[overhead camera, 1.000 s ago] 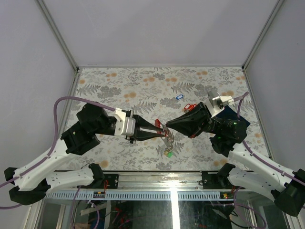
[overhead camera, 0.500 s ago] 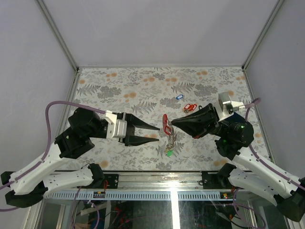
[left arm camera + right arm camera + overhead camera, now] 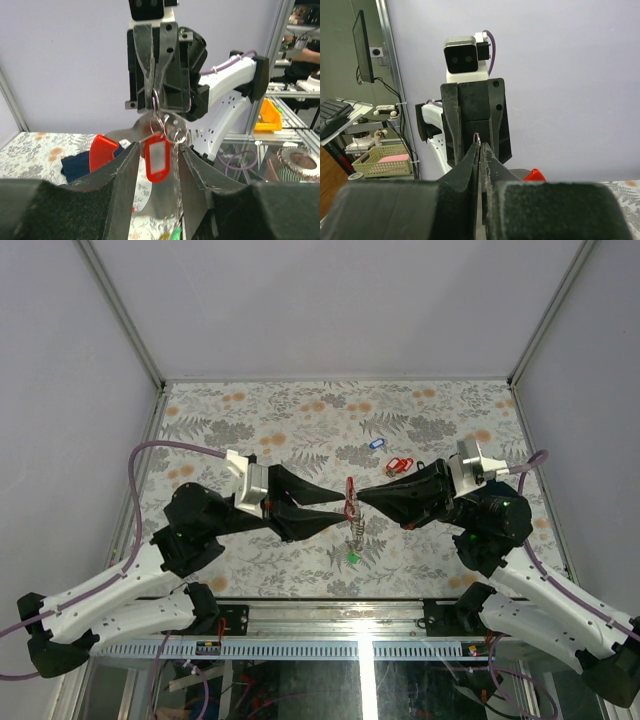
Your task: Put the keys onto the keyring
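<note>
My right gripper (image 3: pixel 358 498) is shut on a silvery keyring (image 3: pixel 349 492) and holds it above the table. A red-tagged key (image 3: pixel 349 502) and a chain (image 3: pixel 354 530) with a green tag (image 3: pixel 352 557) hang from the ring. My left gripper (image 3: pixel 341 512) is open, with its fingers on either side of the hanging red tag (image 3: pixel 157 157) and chain. In the right wrist view the ring (image 3: pixel 478 137) peeks out above the shut right gripper (image 3: pixel 480 146). A blue-tagged key (image 3: pixel 376 443) and a red-tagged key (image 3: pixel 399 465) lie on the table behind.
The table has a floral cover (image 3: pixel 250 420) and walls on three sides. In the left wrist view a dark navy cloth (image 3: pixel 75 167) and a red plastic piece (image 3: pixel 102 152) lie behind the ring. The metal frame rail (image 3: pixel 330 625) runs along the near edge.
My left gripper let go of the ring, drew back open, then came forward again so its open fingers straddle the hanging tag. The right gripper kept hold of the ring.
</note>
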### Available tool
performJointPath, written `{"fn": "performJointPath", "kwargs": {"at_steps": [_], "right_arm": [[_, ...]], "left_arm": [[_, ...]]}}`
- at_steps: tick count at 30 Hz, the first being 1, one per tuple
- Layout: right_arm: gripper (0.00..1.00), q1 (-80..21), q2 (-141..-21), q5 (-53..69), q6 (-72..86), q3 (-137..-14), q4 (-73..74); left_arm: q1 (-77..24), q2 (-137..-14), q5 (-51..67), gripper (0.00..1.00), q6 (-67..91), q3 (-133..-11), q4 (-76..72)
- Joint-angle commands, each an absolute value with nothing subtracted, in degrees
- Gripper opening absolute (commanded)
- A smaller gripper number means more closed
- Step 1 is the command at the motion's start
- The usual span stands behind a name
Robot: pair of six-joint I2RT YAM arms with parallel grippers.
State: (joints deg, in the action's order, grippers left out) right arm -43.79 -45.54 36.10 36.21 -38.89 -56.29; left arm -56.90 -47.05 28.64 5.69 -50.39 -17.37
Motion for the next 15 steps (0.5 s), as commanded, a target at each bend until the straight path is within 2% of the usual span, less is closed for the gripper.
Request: {"fn": "performJointPath", "kwargs": {"at_steps": [1,15], "right_arm": [[0.00,-43.29,-43.71,35.42,32.98,-40.56,-57.37],[0.00,-43.32,-43.77,35.95,32.63,-40.77,-56.88]], "left_arm": [[-57.04,-47.30,25.28,0.36,11.33,-50.19,-31.36],[-57.14,-50.21,25.20,0.36,11.42,-52.09,-31.48]]}}
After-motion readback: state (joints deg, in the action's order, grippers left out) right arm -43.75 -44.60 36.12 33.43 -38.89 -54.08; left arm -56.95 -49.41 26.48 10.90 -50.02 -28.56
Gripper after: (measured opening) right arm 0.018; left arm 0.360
